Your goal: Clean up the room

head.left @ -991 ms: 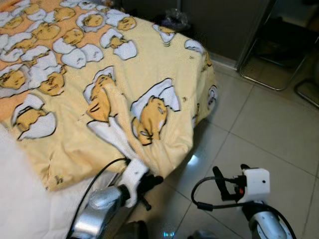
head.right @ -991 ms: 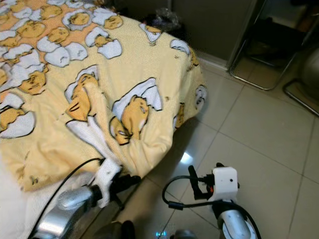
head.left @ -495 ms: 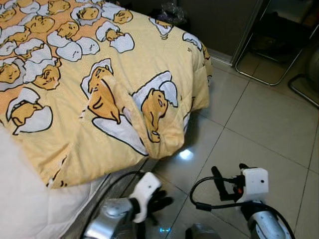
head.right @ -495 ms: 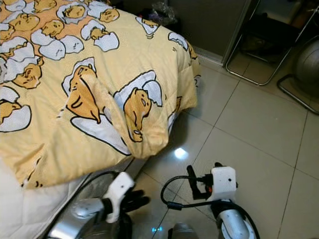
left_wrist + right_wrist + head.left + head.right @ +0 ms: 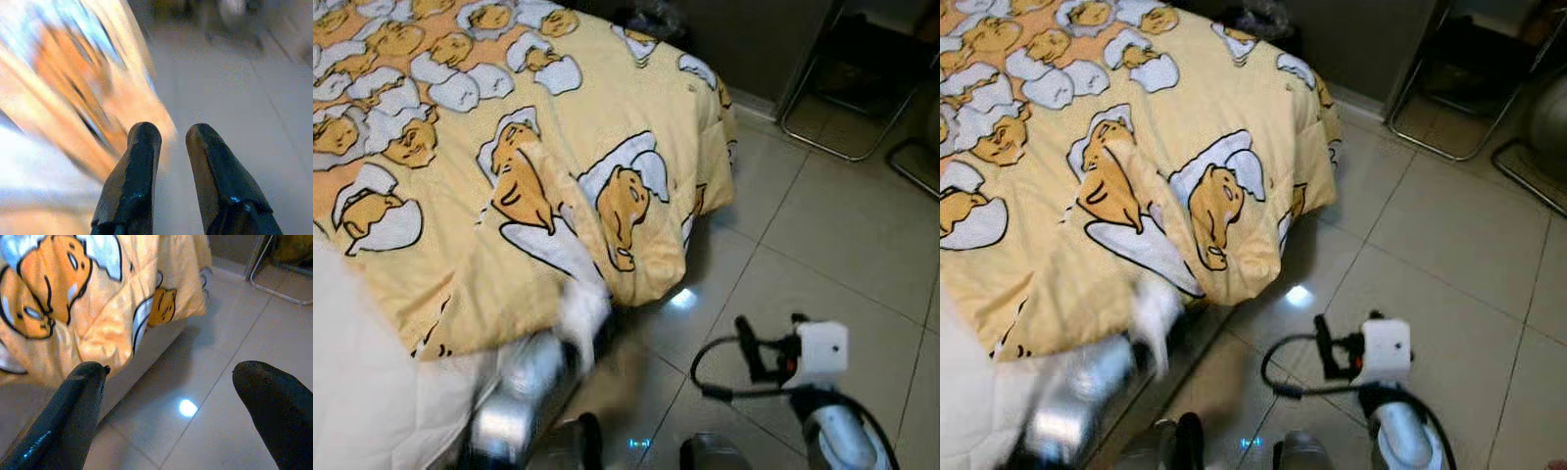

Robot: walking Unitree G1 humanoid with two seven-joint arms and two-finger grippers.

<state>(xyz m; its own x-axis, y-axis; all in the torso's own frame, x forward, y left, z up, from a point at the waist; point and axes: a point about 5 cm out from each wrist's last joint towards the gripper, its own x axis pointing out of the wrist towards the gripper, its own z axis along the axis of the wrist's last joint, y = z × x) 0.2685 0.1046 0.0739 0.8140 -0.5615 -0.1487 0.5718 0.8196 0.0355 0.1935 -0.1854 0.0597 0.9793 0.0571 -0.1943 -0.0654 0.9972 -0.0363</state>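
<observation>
Left eye view: the yellow quilt lies on the bed, its corner drooping over the edge. The left gripper, fingers narrowly parted and empty, has swung up toward that corner since half a second ago; moving this fast, it could miss the hem. The right gripper hangs wide open over the floor.
</observation>
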